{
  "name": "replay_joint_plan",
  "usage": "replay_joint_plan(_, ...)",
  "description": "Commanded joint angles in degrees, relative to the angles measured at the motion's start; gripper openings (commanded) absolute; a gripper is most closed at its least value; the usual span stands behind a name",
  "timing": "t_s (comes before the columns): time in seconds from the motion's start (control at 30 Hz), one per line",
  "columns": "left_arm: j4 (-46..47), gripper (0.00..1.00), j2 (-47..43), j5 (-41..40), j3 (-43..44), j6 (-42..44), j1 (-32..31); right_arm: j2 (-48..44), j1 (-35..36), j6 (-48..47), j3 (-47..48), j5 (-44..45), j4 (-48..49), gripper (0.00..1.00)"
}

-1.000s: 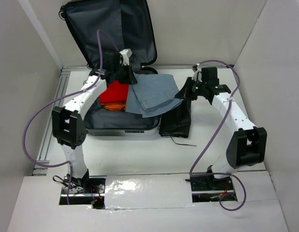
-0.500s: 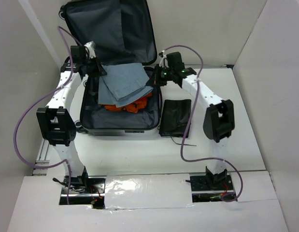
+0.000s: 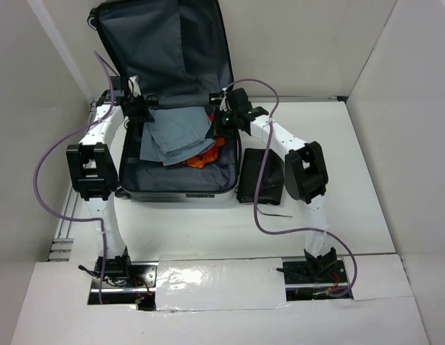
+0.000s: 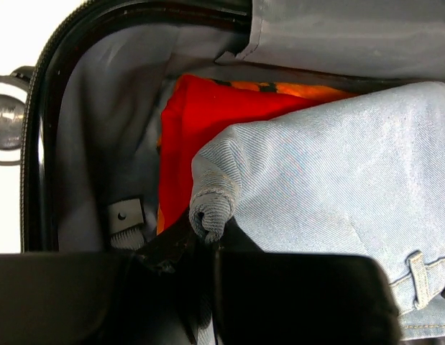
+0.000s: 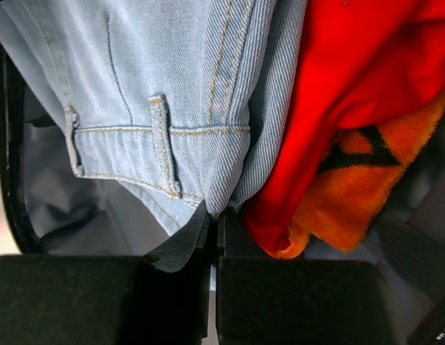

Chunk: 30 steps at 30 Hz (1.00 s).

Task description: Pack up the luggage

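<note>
Your jeans (image 3: 175, 133) now hang wholly over the open luggage (image 3: 177, 192) at 11 o'clock, no longer spilling past its 3 o'clock rim. The left gripper (image 4: 208, 233) and right gripper (image 5: 213, 219) each pinch a denim edge, jaws nearly closed. Lowering and letting go look next, and the black garment (image 3: 262, 176) waits at 3 o'clock.

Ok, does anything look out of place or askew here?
The jeans sit askew across the open luggage, pinched at opposite edges by the left gripper and the right gripper. A black folded garment lies on the table beside the luggage, not packed.
</note>
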Motion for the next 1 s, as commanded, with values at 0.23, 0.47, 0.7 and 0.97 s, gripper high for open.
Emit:
replay_joint_plan(0.23,4.97,0.00,-2.10,-0.19,6.19,1.60,1.31,-8.98,0.35,-0.51,-2.45,7.53,-0.28,0.00)
replay_joint_plan(0.47,5.50,0.00,-0.88,1.66,9.97,-0.15,-0.45,-11.45,0.35,-0.51,-3.69,8.34,-1.42,0.00)
replay_joint_plan(0.7,6.03,0.07,2.45,1.06,10.51,-0.16,-1.59,-11.19,0.35,0.02,-9.74,8.33,0.78,0.00)
replay_joint_plan(0.97,1.54,0.73,2.22,-2.01,13.76,2.74,-2.12,-8.46,-0.88,-5.95,0.87,4.11,-6.68,0.67)
